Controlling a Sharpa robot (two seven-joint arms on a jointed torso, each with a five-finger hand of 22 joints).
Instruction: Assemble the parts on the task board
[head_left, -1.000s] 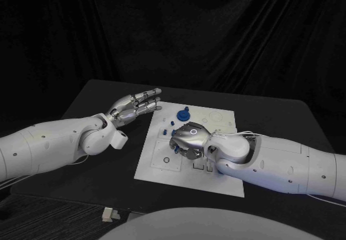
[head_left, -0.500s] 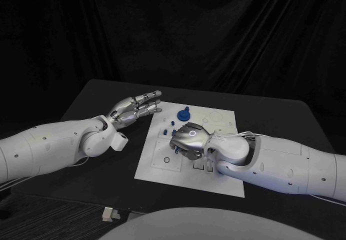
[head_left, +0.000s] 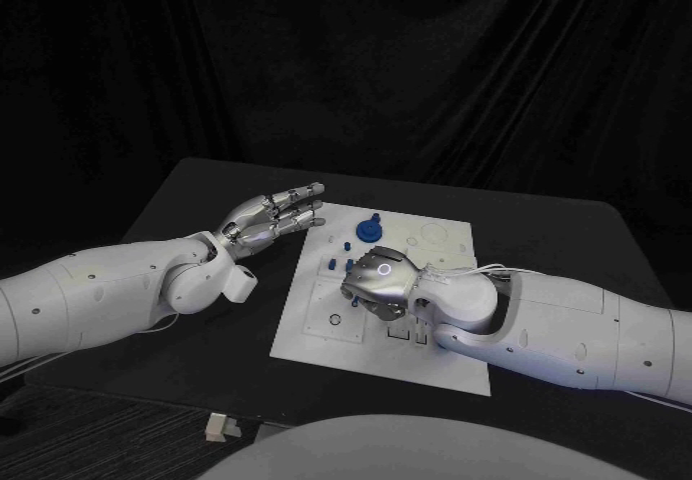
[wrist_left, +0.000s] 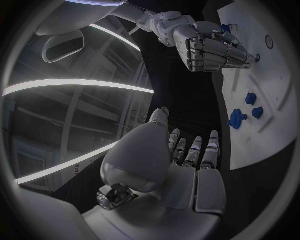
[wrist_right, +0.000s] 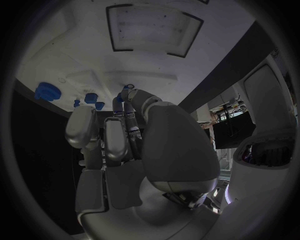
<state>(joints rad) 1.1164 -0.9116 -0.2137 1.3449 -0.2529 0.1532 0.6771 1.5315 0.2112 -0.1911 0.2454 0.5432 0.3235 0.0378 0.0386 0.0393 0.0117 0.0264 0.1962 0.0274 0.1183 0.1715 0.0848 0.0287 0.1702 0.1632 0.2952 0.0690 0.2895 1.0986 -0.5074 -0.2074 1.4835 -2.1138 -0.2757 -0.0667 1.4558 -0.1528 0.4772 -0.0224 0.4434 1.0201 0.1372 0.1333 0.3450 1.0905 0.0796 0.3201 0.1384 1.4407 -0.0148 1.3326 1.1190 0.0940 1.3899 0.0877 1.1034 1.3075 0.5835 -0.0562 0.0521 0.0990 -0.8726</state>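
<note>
The white task board (head_left: 325, 335) lies mid-table. My right hand (head_left: 382, 280) hovers low over its centre with fingers curled downward; in the right wrist view a small blue part (wrist_right: 129, 87) shows at the thumb and fingertips, apparently pinched. A blue gear-like part (head_left: 369, 230) stands near the board's far edge, with small blue pieces (head_left: 338, 264) just left of my right hand. My left hand (head_left: 274, 215) floats beside the board's far left corner, fingers stretched out and apart, holding nothing. The left wrist view shows the gear (wrist_left: 238, 119), two blue pieces (wrist_left: 251, 98) and my right hand (wrist_left: 209, 47).
The black table (head_left: 202, 200) surrounds the board. My right forearm (head_left: 548, 325) lies across the board's near right part. A square recess (wrist_right: 150, 27) sits on the board on the near side of my right hand.
My right hand has sunk slightly over the board's centre. My left hand has stayed almost where it was, still spread.
</note>
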